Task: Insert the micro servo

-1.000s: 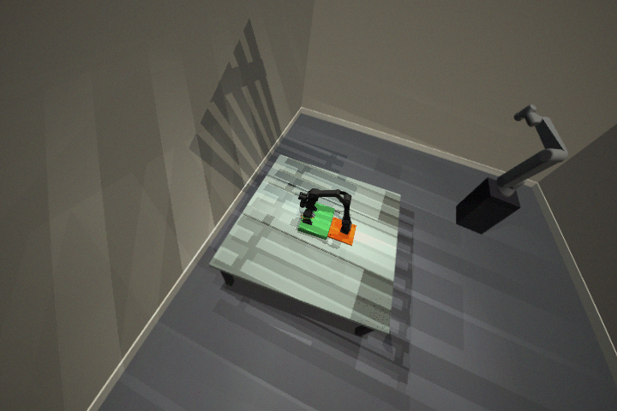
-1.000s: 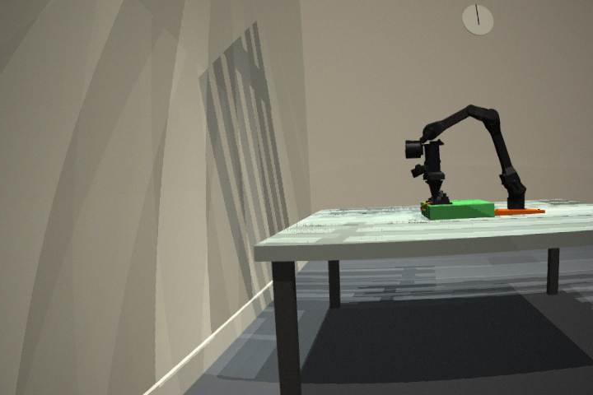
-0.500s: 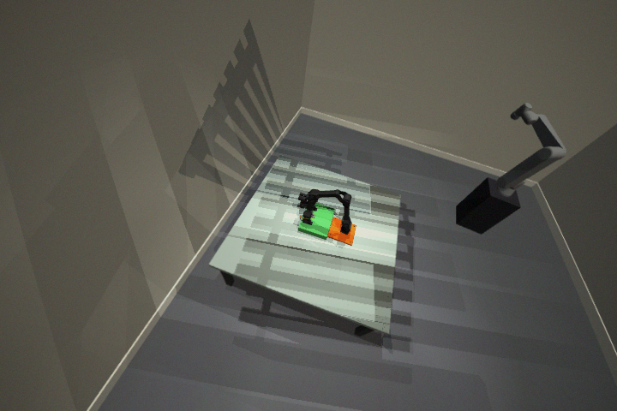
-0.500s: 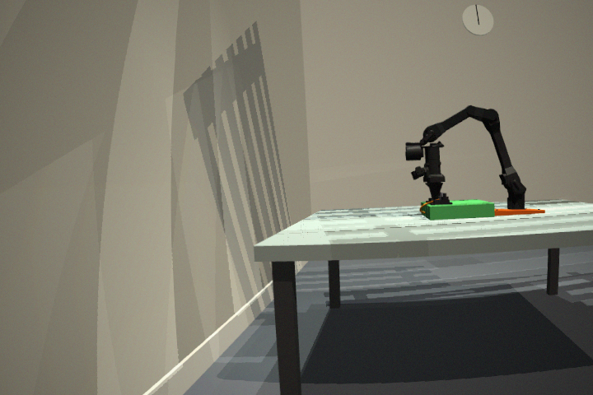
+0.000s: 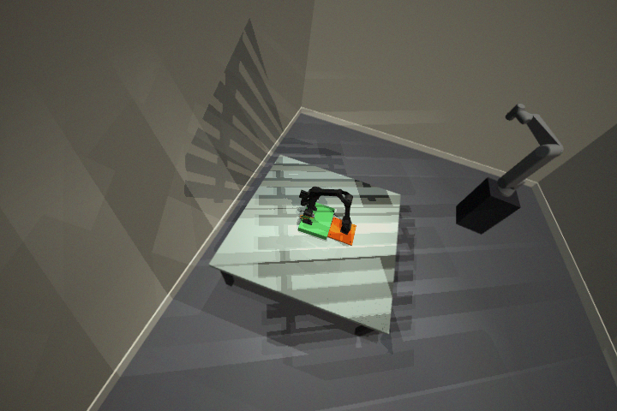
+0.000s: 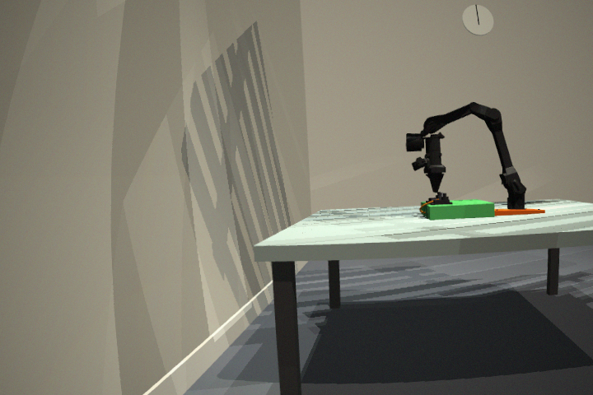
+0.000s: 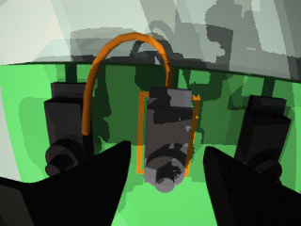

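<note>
The loose micro servo [image 7: 169, 122], dark grey, stands within the orange pocket outline [image 7: 140, 137] on the green deck [image 7: 155, 207] [image 5: 319, 226] [image 6: 463, 211]. Its round output shaft faces up, at its near end. Its ears are not clear enough to tell whether they lie flat. Its orange cable [image 7: 136, 36] leaves the far end, arcs over the deck's far edge and comes back beside the left servo; whether it lies in the notch is hidden. My gripper [image 7: 167, 151] [image 6: 436, 191] is open, a fingertip on each side of the servo with gaps, just above it.
One dark servo [image 7: 68, 124] sits in the deck to the left and another [image 7: 264, 127] to the right, both close to the fingers. The arm's base stands on an orange plate [image 5: 334, 234] [image 6: 530, 211] beside the deck, on the pale table [image 5: 319, 278] [image 6: 353, 233].
</note>
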Action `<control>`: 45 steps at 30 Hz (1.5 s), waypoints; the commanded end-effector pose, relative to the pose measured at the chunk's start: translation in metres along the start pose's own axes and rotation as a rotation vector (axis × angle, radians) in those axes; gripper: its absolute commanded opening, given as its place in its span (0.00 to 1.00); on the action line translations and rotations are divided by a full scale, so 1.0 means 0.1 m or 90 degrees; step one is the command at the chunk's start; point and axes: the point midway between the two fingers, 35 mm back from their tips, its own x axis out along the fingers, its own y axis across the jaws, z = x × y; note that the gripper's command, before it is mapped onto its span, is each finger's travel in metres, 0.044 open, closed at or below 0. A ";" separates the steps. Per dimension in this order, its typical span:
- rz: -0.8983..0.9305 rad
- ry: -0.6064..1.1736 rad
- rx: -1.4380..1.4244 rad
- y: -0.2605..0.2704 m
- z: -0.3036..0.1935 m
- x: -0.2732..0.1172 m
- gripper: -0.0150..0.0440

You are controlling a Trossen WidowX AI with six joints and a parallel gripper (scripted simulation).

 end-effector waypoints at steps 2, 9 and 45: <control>0.000 0.002 0.000 0.00 -0.17 -0.14 0.75; 0.000 0.006 0.002 0.00 -0.97 -0.62 1.00; 0.000 -0.031 -0.001 -0.01 -1.00 -1.08 1.00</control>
